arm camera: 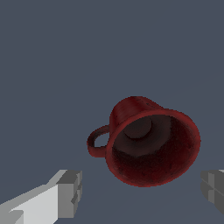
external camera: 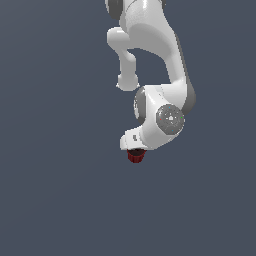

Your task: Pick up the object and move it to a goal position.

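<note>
The dark red mug (arm camera: 148, 144) shows in the wrist view with its dark inside facing the camera and its side handle (arm camera: 97, 142) sticking out toward one finger. My gripper (arm camera: 141, 193) is open. Its two grey fingertips (arm camera: 70, 192) stand wide apart, one on each side of the mug, and neither touches its wall. In the exterior view the white hand (external camera: 136, 140) hangs straight over the mug (external camera: 135, 157). Only the mug's lower part shows below the hand, and the fingers are hidden there.
A plain dark grey floor (external camera: 60, 200) lies all around the mug. The white arm (external camera: 165, 60) reaches down from the top of the exterior view. No other object and no goal marker shows.
</note>
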Motion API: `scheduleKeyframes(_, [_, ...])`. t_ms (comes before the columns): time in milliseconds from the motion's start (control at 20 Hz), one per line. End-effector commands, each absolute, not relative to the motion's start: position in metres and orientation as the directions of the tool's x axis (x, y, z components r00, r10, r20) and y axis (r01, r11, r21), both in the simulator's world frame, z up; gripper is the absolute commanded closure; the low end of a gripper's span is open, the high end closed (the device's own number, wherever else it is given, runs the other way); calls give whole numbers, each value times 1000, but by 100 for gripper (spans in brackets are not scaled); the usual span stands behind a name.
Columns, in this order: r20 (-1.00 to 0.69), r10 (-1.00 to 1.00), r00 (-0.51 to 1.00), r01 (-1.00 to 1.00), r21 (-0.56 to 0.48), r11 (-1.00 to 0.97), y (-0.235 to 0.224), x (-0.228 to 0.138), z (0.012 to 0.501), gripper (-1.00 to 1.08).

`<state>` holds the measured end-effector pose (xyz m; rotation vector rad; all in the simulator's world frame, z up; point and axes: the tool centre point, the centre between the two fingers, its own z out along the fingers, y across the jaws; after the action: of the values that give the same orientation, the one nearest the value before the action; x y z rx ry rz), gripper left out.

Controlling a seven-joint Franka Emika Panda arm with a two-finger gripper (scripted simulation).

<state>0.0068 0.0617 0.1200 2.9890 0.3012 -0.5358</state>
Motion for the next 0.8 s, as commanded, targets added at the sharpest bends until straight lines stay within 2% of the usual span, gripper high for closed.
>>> scheduleKeyframes(0, [-396, 194, 898, 236, 61, -970, 68, 6, 114, -100])
scheduleKeyframes(750, [-513, 227, 828, 308, 79, -948, 84, 0, 99, -100])
